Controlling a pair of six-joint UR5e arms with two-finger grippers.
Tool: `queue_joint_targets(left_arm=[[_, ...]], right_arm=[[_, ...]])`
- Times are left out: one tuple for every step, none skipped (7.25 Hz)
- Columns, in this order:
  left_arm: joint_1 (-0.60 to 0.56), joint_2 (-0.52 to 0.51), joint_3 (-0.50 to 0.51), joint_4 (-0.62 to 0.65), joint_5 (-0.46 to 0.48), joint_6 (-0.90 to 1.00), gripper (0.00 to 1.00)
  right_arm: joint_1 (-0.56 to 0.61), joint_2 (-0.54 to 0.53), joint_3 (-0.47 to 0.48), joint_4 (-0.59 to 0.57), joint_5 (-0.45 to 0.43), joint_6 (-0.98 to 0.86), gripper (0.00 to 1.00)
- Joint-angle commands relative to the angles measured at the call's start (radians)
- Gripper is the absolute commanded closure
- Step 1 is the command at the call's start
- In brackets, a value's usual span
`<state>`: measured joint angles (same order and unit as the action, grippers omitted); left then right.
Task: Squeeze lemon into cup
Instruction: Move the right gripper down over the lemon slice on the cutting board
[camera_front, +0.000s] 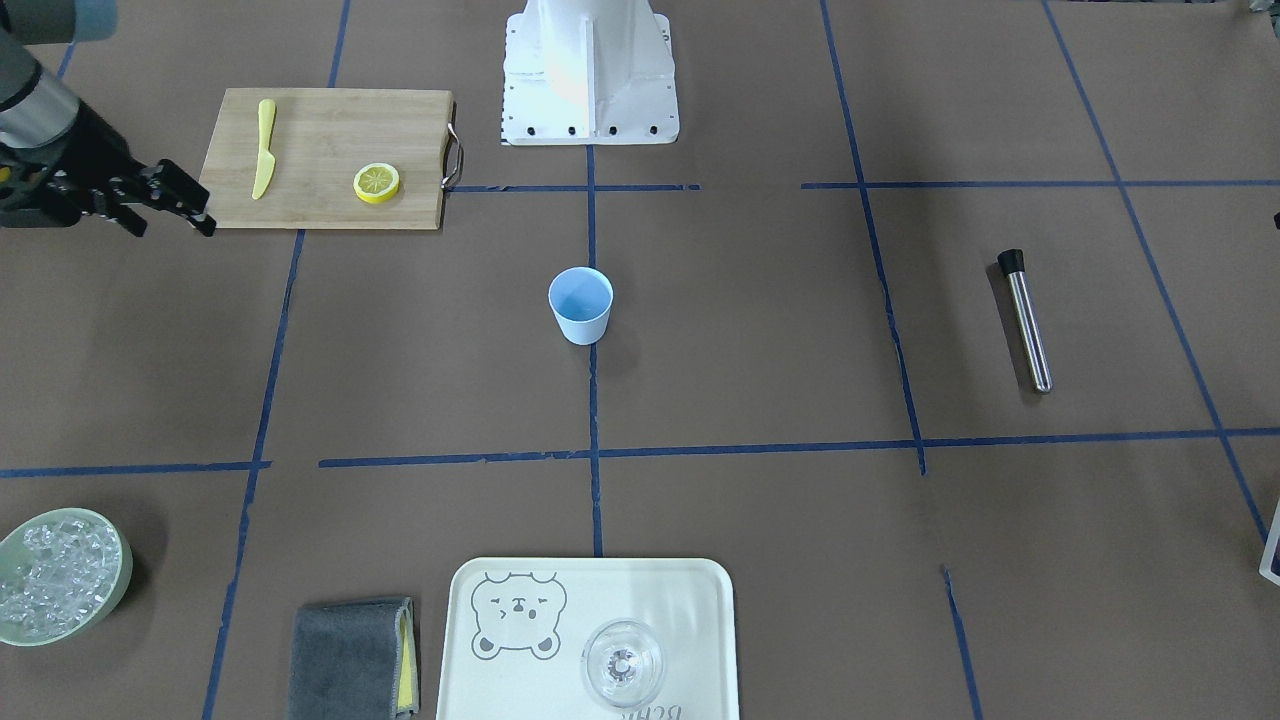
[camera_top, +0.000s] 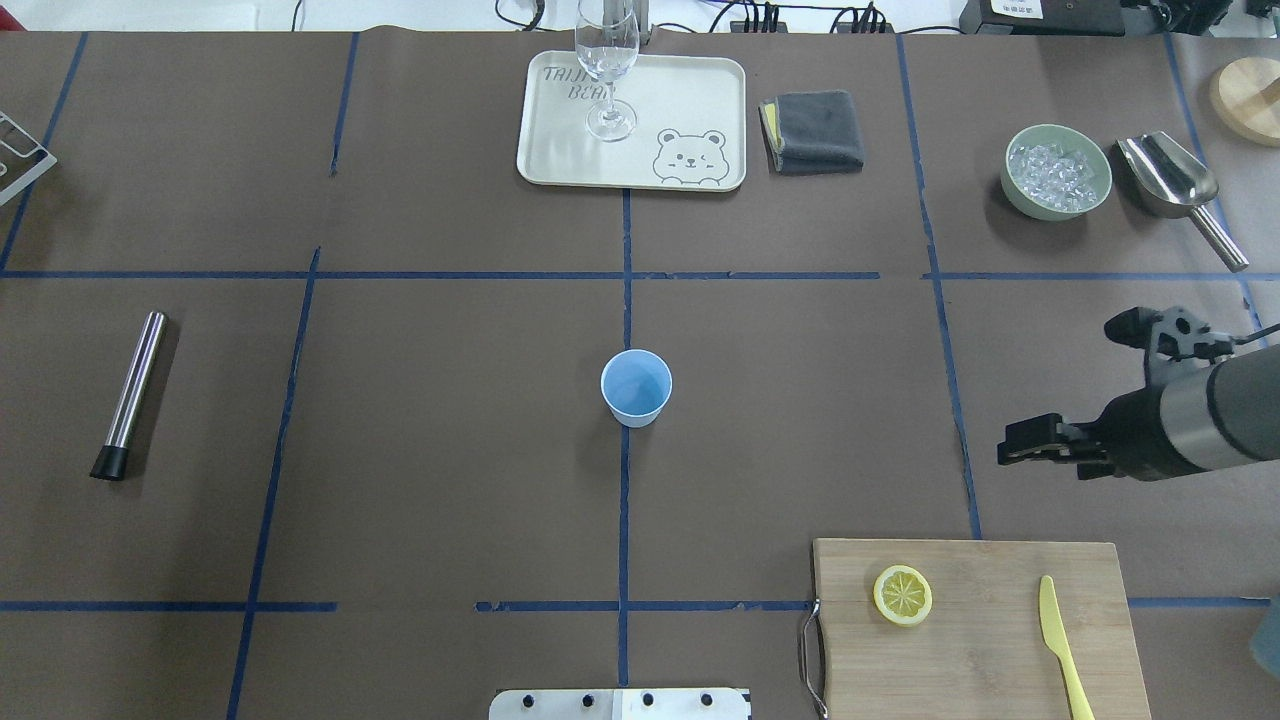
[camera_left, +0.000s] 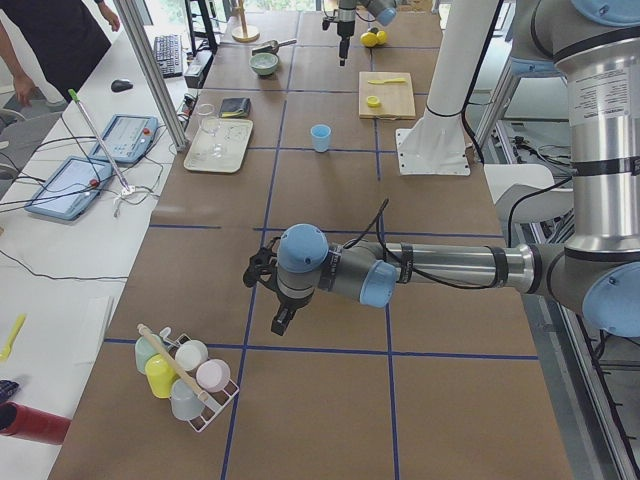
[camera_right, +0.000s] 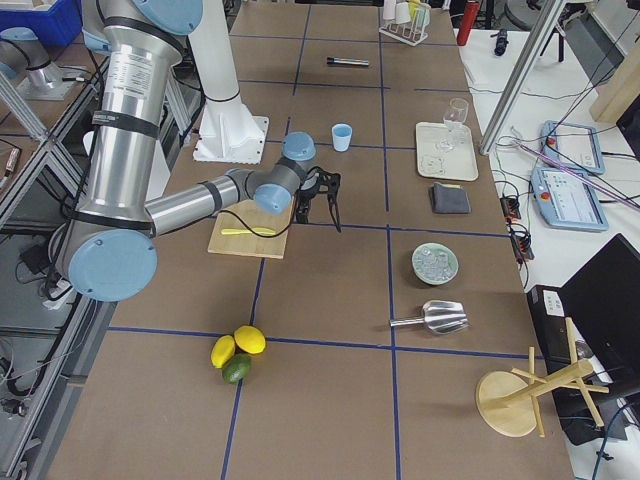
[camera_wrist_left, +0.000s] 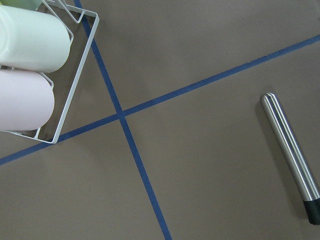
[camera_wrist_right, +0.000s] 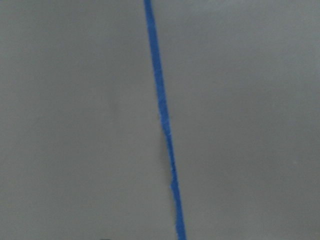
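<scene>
- On the wooden cutting board (camera_top: 985, 640), near the robot's base on its right side, the lemon (camera_top: 903, 595) is seen lying flat, its segment pattern facing up. A yellow toy knife (camera_top: 1062, 645) lies on the same board, well apart from the slice.
- At the centre of the table, the cup (camera_top: 636, 387) is shown upright on a blue tape line, its mouth open. It stands well apart from the board and from both arms.
- Beyond the board's far edge, the right gripper (camera_top: 1060, 388) is held above the brown table cover. Its two fingers are spread wide and nothing is held between them. It touches neither the lemon nor the board. Only table cover and a blue tape line are recorded by the right wrist camera.
- At the table's left end, the left gripper (camera_left: 265, 300) is seen only from the side camera. Whether its fingers are spread or closed cannot be told. It hangs near a wire rack of pastel cups (camera_left: 185, 375).
- Along the left side, a steel rod with a black cap (camera_top: 130, 392) lies flat.
- Along the far edge are set a cream tray (camera_top: 700, 100) bearing a stemmed glass (camera_top: 606, 70), a folded grey cloth (camera_top: 812, 130), a green bowl of ice (camera_top: 1058, 170) and a metal scoop (camera_top: 1175, 180).
</scene>
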<state>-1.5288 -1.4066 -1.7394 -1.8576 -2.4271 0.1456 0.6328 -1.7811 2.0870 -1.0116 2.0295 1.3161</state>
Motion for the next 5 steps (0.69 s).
queue_joint_targets(left_arm=[[0.001,0.001,0.004,0.003,-0.003,0.0,0.0],[0.001,0.003,0.004,0.003,-0.01,0.002,0.0],[0.001,0.006,0.006,0.005,-0.036,0.002,0.0],[0.001,0.011,0.003,0.005,-0.04,0.002,0.0],[0.001,0.011,0.004,0.005,-0.04,0.002,0.0]], right_arm=[[-0.218,0.034,0.044,-0.048,-0.18,0.107,0.05],[-0.276,0.073,0.071,-0.114,-0.243,0.126,0.04],[-0.312,0.144,0.087,-0.248,-0.252,0.212,0.04],[-0.359,0.201,0.085,-0.354,-0.297,0.241,0.03],[-0.387,0.209,0.085,-0.375,-0.355,0.241,0.03]])
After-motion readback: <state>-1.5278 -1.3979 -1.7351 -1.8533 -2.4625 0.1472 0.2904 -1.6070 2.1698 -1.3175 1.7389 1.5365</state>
